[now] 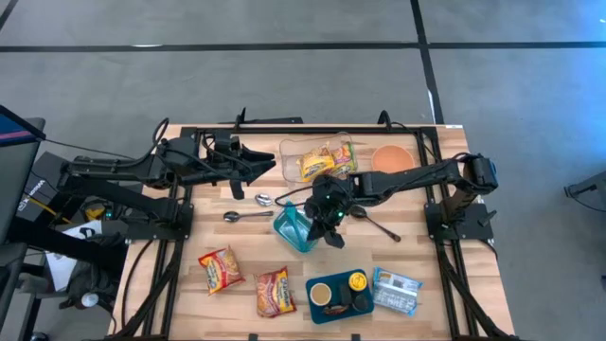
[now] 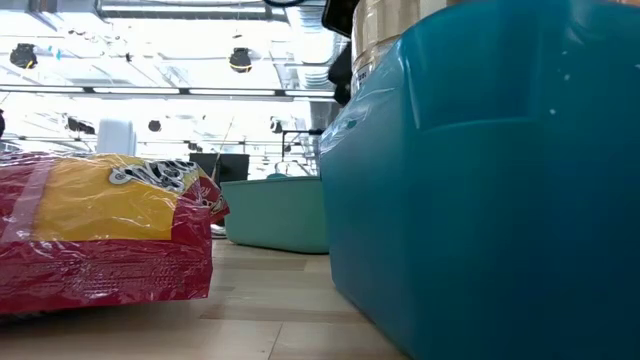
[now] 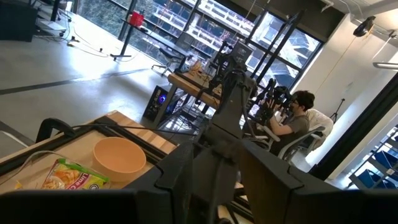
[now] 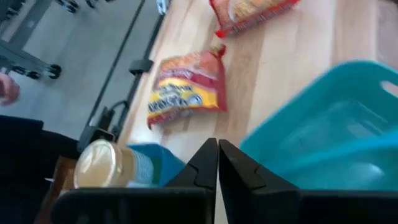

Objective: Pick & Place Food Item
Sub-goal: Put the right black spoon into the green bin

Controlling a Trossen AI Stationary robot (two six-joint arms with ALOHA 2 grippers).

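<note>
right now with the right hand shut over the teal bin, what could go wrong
The right hand is shut with nothing visibly between its fingers, so it may have missed its grasp. It hangs right at the teal bin, so a swing could knock or tip it. The spoons beside the bin could get swept aside.

Your right arm reaches across to table centre, wrist angled down, right gripper (image 1: pixel 333 230) with fingers (image 4: pixel 208 163) pressed together, nothing between them. Your left arm sits parked at the far left side, left gripper (image 1: pixel 260 163) pointing right
</note>
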